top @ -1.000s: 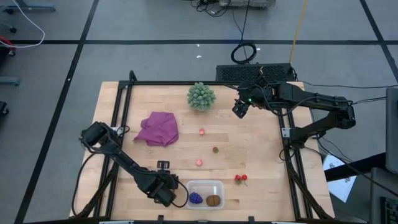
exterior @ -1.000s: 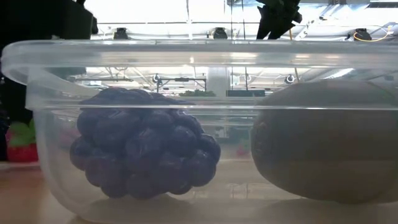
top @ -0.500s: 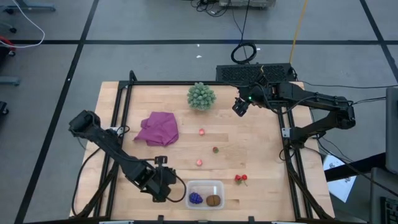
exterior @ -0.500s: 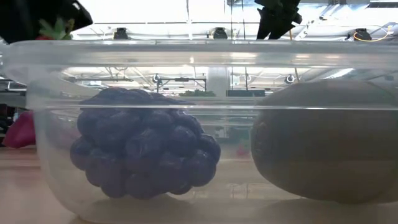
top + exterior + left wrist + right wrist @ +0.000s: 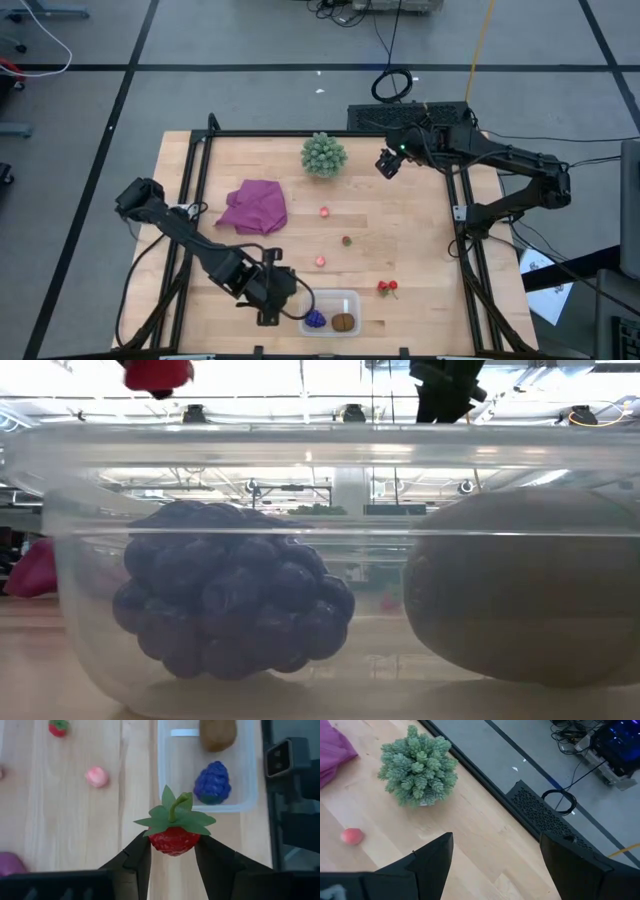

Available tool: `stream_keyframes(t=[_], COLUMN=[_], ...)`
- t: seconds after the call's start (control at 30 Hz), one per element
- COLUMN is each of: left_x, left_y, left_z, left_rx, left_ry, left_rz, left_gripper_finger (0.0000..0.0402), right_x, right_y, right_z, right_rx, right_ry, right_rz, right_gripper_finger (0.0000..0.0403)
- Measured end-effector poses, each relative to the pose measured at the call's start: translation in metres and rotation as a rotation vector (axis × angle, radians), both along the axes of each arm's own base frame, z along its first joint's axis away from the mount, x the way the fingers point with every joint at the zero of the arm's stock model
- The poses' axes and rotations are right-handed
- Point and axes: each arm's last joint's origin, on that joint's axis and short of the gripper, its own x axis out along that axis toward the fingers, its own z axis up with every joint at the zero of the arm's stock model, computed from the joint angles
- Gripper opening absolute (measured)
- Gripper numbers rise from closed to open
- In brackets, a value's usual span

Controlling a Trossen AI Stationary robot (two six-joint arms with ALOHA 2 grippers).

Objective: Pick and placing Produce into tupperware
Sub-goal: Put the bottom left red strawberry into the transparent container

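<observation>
The strawberry was pinched by the left gripper at the tupperware's 9 o'clock rim, so an early release could've dropped it onto the worktop.

tupperware half full: grape cluster and kiwi fill near side, far half free from above.

Overhead lighting is bright and even; shadows on the table are short and soft. In the low view, backlight from ceiling fixtures causes glare across the tupperware rim; its contents appear dark, possibly slightly defocused.
</observation>
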Motion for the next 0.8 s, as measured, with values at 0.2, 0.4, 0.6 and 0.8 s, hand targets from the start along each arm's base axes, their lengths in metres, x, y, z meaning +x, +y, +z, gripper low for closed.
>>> stream_keyframes(t=[0.2, 0.4, 0.6, 0.8], left_x=[0.033, 0.065, 0.09, 0.102], left_y=[-0.006, -0.013, -0.024, -0.03], left_z=[-0.008, -0.014, -0.012, -0.02], left_rx=[-0.028, -0.018, -0.017, -0.015], left_ry=[0.034, 0.087, 0.071, 0.072], left_rz=[-0.027, -0.078, -0.106, -0.107], left_gripper_finger=[0.0132, 0.0136, 0.0139, 0.014], right_x=[-0.003, -0.005, -0.01, -0.019], right_y=[-0.009, -0.014, -0.024, -0.035], right_z=[0.0, 0.0, 0.0, -0.003], right_rx=[-0.008, -0.016, -0.026, -0.017], right_ry=[0.013, 0.029, 0.056, 0.119], right_rz=[-0.023, -0.034, -0.053, -0.091], right_gripper_finger=[0.029, 0.029, 0.029, 0.029])
